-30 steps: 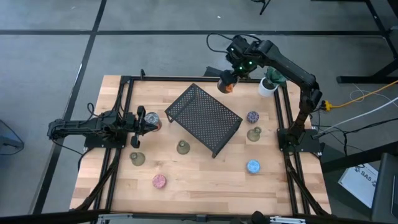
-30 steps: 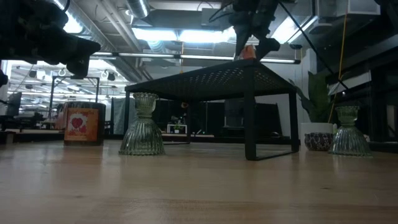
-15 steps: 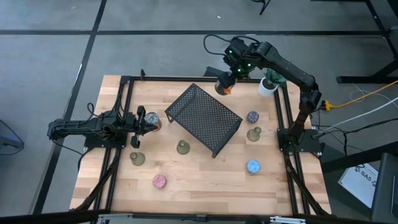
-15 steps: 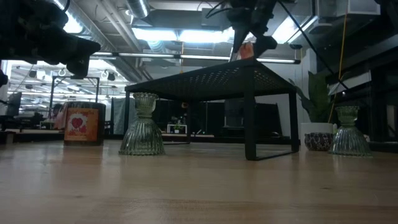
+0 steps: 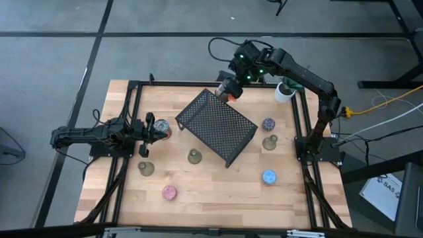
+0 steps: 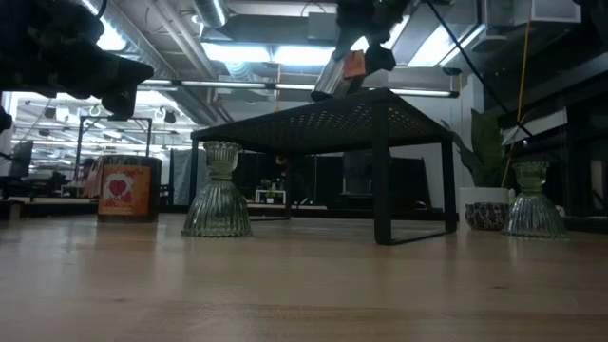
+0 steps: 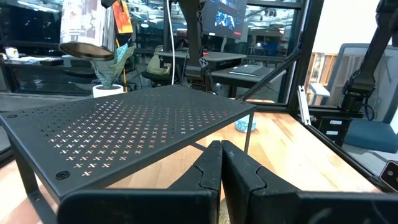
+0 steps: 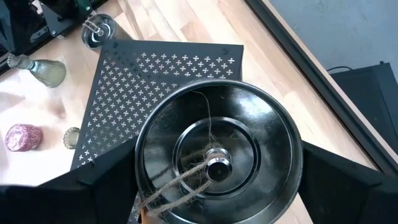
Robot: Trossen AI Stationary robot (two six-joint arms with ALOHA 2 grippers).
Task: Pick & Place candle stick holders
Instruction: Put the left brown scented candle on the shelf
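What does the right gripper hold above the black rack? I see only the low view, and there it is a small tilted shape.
Observer: A round tin with a dark lid. The right gripper clamps it from both sides.
Operator: Is it over the rack, or behind it?
Observer: In the high view it is over the far corner of the rack.
Operator: And where is the left gripper?
Observer: The left gripper is at the table's left side, shut and empty, pointing at the rack.

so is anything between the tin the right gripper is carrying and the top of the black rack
Nothing visible. The right gripper holds the round tin over the far corner of the black mesh rack, whose top shows bare below it.
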